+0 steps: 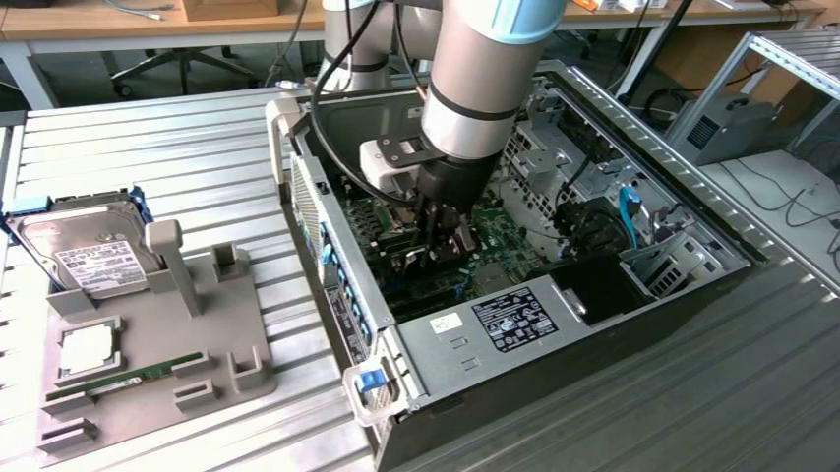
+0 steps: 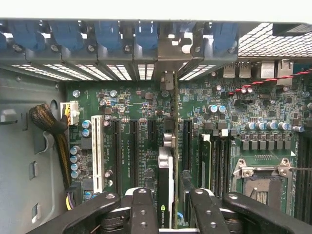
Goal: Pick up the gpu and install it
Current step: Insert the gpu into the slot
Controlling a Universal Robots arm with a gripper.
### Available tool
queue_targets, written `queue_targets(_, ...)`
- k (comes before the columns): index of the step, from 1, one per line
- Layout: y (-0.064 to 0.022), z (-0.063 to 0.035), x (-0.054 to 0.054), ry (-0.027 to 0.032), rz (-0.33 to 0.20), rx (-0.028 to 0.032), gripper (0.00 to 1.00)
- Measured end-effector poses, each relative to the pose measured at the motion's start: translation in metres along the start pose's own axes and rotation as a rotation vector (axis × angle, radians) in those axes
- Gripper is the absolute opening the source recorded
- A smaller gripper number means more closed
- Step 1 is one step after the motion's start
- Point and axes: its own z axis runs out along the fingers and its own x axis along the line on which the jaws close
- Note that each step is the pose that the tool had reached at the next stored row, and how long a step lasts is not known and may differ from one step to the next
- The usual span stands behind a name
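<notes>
Graphics card (image 2: pixel 168 195) standing on edge inside the open computer case (image 1: pixel 525 324), seen edge-on from the wrist: a thin green board with a pale cooler face bearing a small logo, its metal bracket (image 2: pixel 170 53) reaching up to the row of rear slot openings. Lower edge lined up with a long black slot on the motherboard (image 2: pixel 229 122); probably seated or nearly so, though contact with the slot hidden behind the card itself. Claw (image 2: pixel 168 209) part open around the card, black fingers (image 2: pixel 141 209) clear of the two faces, more than the card's thickness between them. In the exterior view, the same claw (image 1: pixel 440 241) reaching deep into the case, card mostly hidden under it.

Beside the card, a white slot (image 2: pixel 96 153) and further black slots, a bundle of sleeved cables (image 2: pixel 48 122) toward the case wall, and an empty processor socket (image 2: pixel 263 183) on the other side. Blue clips (image 2: pixel 146 34) along the rear slot row.

Outside the case, on the exterior view's left, a grey holder (image 1: pixel 145 364) on the ribbed metal table (image 1: pixel 171 157), carrying a hard drive (image 1: pixel 86 256) upright, a square chip (image 1: pixel 86 351) and a narrow memory stick (image 1: pixel 125 379) lying flat, well apart from the case.
</notes>
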Motion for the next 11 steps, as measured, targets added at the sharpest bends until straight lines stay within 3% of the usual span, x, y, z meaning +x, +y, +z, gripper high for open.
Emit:
queue_targets(4,0.0000,0.0001,0.0000,-0.0003,0.000,0.0001,0.33)
queue_targets(5,0.0000,0.0001,0.0000,-0.0003,0.000,0.0001,0.26)
queue_targets(11,-0.0001,-0.0047,-0.0002,-0.0004,0.000,-0.0001,0.26)
